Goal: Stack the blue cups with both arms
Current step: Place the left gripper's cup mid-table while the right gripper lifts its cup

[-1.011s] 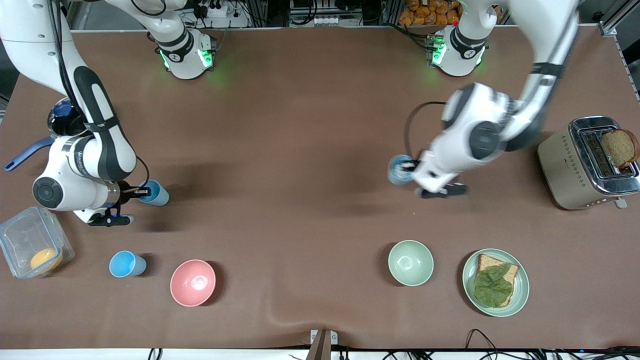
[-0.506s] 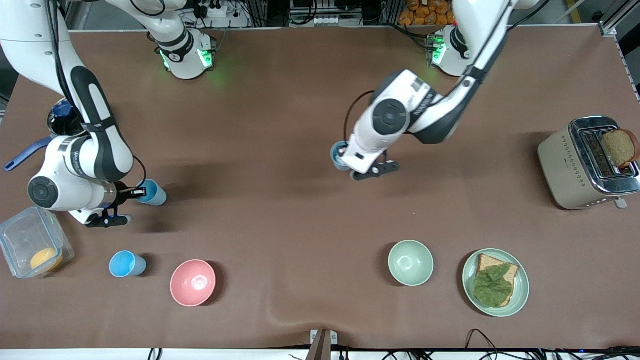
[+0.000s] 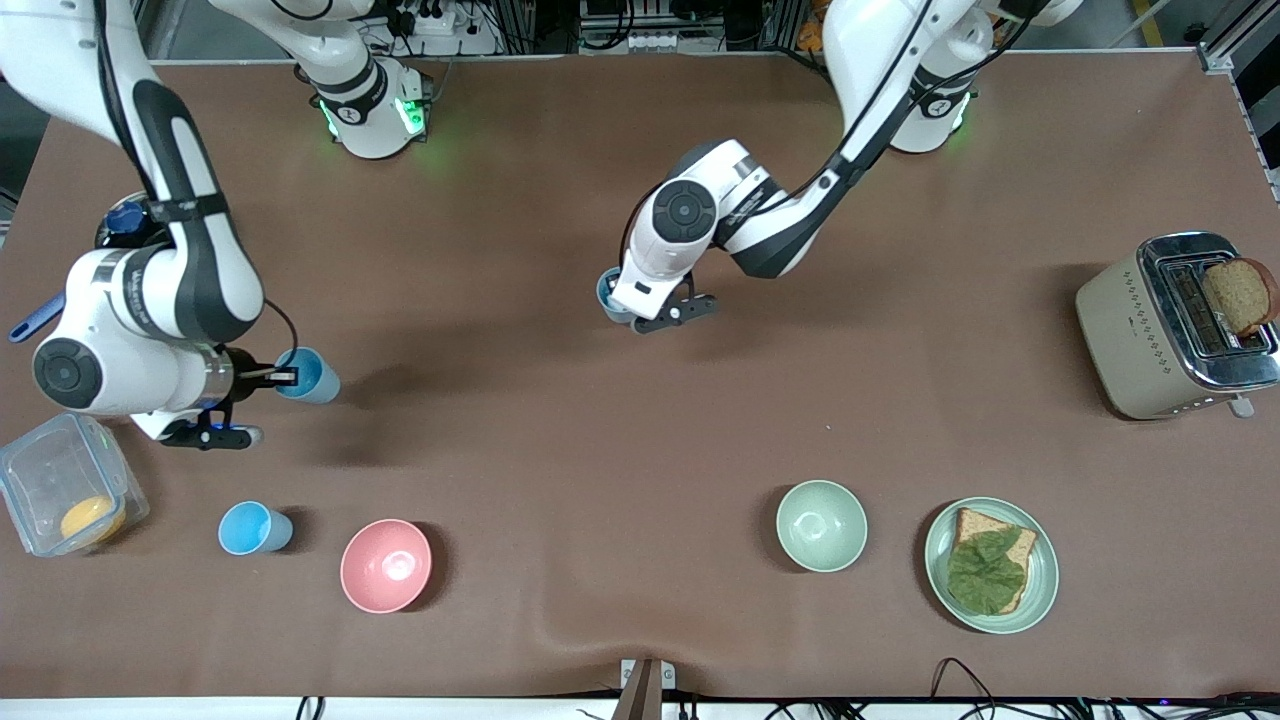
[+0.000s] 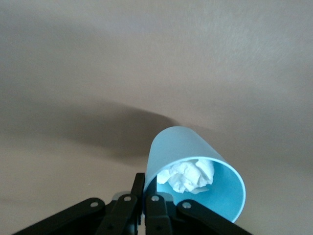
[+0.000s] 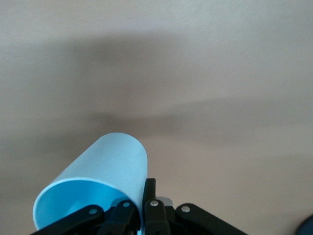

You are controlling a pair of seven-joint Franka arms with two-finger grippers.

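My left gripper [image 3: 628,303] is shut on the rim of the grey-blue cup [image 3: 608,293] and holds it over the middle of the table. In the left wrist view the cup [image 4: 195,166] has crumpled white paper inside, and one finger of the gripper [image 4: 146,185] is inside the rim and one outside. My right gripper [image 3: 272,377] is shut on the rim of the sky-blue cup [image 3: 312,376] over the table toward the right arm's end. In the right wrist view this cup [image 5: 98,176] is empty and pinched at its wall by the gripper [image 5: 143,192].
A third, brighter blue cup [image 3: 252,527] and a pink bowl [image 3: 386,565] stand near the front edge. A clear box [image 3: 40,480] holds an orange. A black pot [image 3: 125,225] is beside the right arm. A green bowl [image 3: 821,525], a sandwich plate [image 3: 1040,590] and a toaster [image 3: 1130,330] stand toward the left arm's end.
My left arm has swung with its cup from near the toaster to over the middle of the table. My right gripper has closed on its cup and lifted it.
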